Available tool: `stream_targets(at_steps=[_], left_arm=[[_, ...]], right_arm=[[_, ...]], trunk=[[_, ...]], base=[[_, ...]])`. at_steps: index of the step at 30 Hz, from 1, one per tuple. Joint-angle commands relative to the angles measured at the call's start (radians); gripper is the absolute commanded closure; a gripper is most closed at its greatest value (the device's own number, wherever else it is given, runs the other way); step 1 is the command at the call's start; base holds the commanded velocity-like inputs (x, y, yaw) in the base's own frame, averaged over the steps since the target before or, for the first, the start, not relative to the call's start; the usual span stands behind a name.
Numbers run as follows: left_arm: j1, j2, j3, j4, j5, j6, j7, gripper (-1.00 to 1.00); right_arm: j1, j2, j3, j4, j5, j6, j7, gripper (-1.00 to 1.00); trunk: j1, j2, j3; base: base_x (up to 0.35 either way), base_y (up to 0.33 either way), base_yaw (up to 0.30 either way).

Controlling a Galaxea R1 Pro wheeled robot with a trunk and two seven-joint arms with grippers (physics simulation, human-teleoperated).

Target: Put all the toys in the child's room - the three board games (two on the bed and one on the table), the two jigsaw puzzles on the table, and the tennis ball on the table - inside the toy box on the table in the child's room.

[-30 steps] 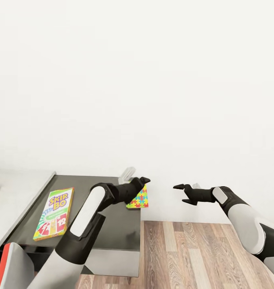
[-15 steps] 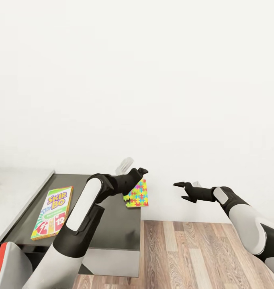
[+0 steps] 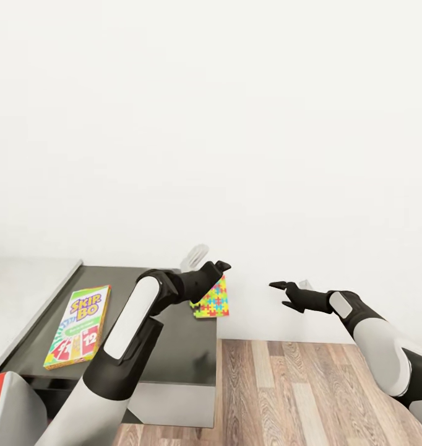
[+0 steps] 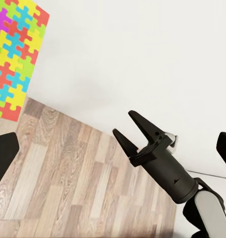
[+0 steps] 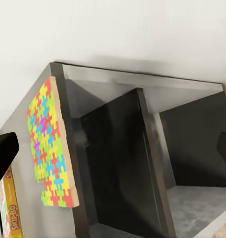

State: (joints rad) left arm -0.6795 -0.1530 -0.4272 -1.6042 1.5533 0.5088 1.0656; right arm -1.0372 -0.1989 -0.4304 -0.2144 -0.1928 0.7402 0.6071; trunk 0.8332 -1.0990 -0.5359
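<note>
Hovering left hand [image 3: 218, 267] above jigsaw puzzle [image 3: 213, 301]

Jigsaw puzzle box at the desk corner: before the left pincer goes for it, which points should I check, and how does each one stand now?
1. Jigsaw puzzle box lies flat on the dark desk, at its far right corner: ok.
2. Left pincer is open: cannot tell.
3. Left pincer is above the box: ok in the head view, but its height over the box cannot be told.
4. Right pincer is open, empty and off to the side over the wood floor: ok.
5. SKIP-BO box lies apart from the puzzle box: ok.
6. Toy box position is known: cannot tell.
</note>
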Motion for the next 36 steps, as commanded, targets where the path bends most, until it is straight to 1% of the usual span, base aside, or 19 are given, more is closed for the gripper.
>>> stream_targets(at_steps=[1,13,28,36], left_arm=[[-0.001,0.0,-0.001,-0.001,0.004,0.004,0.007,-1.0],[-0.002,0.001,-0.003,-0.001,0.004,0.003,0.007,-1.0],[-0.003,0.007,0.002,0.003,0.004,0.004,0.008,-1.0],[-0.004,0.007,0.002,0.003,0.004,0.004,0.009,-1.0]], right_arm=[[0.0,0.0,-0.001,0.0,-0.009,0.006,-0.001,-1.0],[0.0,-0.001,-0.001,0.0,-0.011,0.009,0.002,-1.0],[0.0,-0.002,-0.002,0.006,-0.013,0.016,0.002,-1.0],[0.001,-0.003,-0.004,0.007,-0.014,0.017,0.002,-1.0]], trunk=[[0.004,-0.008,-0.004],[0.05,-0.092,-0.042],[0.107,-0.197,-0.082],[0.138,-0.253,-0.105]], base=[[0.0,0.0,0.0],[0.0,0.0,0.018],[0.0,0.0,0.263],[0.0,0.0,0.092]])
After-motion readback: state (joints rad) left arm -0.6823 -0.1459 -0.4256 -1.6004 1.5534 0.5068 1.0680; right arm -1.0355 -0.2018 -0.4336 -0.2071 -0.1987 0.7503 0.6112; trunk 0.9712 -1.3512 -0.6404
